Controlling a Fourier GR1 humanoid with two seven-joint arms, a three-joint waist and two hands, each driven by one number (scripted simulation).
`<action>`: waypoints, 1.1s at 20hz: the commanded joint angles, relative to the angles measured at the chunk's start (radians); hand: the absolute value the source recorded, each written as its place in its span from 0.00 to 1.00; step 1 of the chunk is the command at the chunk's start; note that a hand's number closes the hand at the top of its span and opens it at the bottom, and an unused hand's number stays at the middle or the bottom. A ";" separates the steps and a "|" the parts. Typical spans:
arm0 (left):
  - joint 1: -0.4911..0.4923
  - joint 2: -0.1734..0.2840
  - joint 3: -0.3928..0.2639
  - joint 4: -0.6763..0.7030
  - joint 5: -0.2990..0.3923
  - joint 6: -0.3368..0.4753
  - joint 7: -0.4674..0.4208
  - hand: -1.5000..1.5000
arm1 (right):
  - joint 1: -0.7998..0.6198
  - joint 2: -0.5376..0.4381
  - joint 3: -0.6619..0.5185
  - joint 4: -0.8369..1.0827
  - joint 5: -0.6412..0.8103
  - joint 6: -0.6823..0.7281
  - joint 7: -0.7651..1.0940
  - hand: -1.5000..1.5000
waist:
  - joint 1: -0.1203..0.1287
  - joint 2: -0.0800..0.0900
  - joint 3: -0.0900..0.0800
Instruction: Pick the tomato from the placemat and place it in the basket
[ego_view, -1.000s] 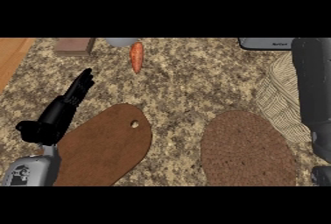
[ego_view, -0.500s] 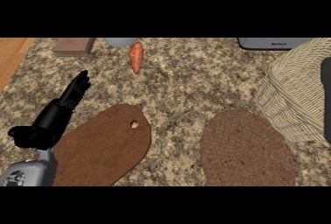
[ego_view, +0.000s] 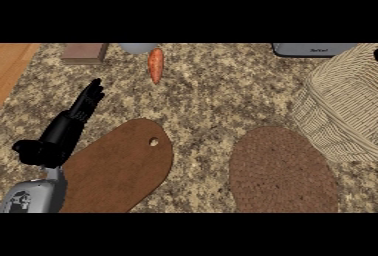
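Observation:
No tomato shows anywhere in the head view. The brown woven placemat (ego_view: 279, 169) lies bare at the lower right. Beside it, at the right edge, stands the pale wicker basket (ego_view: 345, 107); only part of its inside can be seen from here. My left hand (ego_view: 68, 127) rests at the left, open, fingers straight and pointing up the counter, beside the brown cutting board (ego_view: 118, 167). It holds nothing. My right hand is out of the picture.
An orange carrot (ego_view: 155, 65) lies near the back edge. Behind it are a grey bowl (ego_view: 137, 47), a small brown block (ego_view: 84, 52) and a grey appliance (ego_view: 314, 49) at the back right. A wooden strip (ego_view: 11, 62) borders the speckled counter at the left.
The right forearm, which stood over the basket at the right edge, has withdrawn out of view, uncovering the basket. The left hand has barely shifted.

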 joint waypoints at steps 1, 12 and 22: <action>0.007 -0.007 -0.017 -0.020 -0.011 -0.003 0.007 0.50 | 0.043 -0.020 -0.001 0.079 0.010 -0.112 -0.042 1.00 | 0.004 0.001 0.000; -0.026 -0.024 -0.017 -0.006 -0.020 0.010 0.026 0.50 | 0.039 -0.085 -0.040 0.145 -0.152 -0.232 -0.192 0.00 | 0.002 0.000 0.000; -0.018 -0.008 0.000 -0.031 -0.006 -0.004 0.050 0.50 | 0.106 -0.103 -0.120 -0.079 -0.379 -0.275 -0.264 0.00 | -0.012 -0.005 0.000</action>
